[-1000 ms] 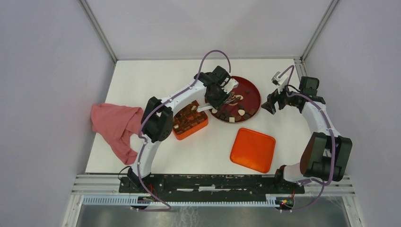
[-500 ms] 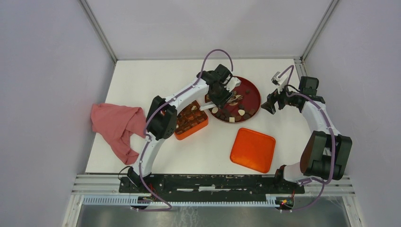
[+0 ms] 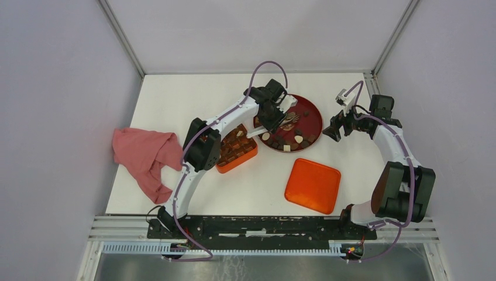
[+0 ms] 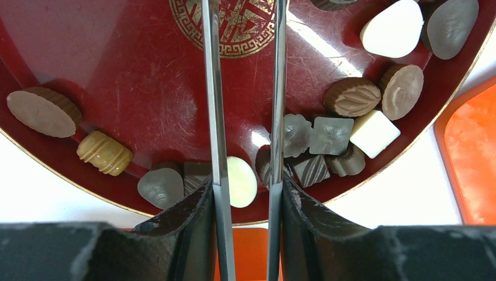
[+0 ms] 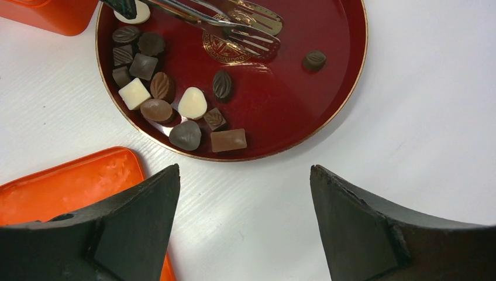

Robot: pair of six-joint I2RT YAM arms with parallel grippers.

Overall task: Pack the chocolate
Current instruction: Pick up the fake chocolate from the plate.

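The chocolate (image 5: 192, 102), several brown, dark and cream pieces, lies along the near-left rim of the round dark-red plate (image 3: 312, 117); one piece (image 5: 314, 60) lies apart. More pieces fill the orange compartmented box (image 3: 236, 149). My left gripper (image 4: 245, 187) is shut on metal tongs (image 4: 212, 88), whose blades reach over the plate's gold emblem. In the right wrist view the tong tips (image 5: 254, 29) hold nothing that I can see. A cream oval piece (image 4: 241, 181) sits below the blades. My right gripper (image 5: 244, 170) is open and empty above the table, right of the plate.
The orange lid (image 3: 313, 185) lies flat in front of the plate. A pink cloth (image 3: 143, 155) hangs over the table's left edge. The box stands directly left of the plate, under the left arm.
My left gripper has moved the tongs a little farther over the plate toward its centre. The right arm has not moved.
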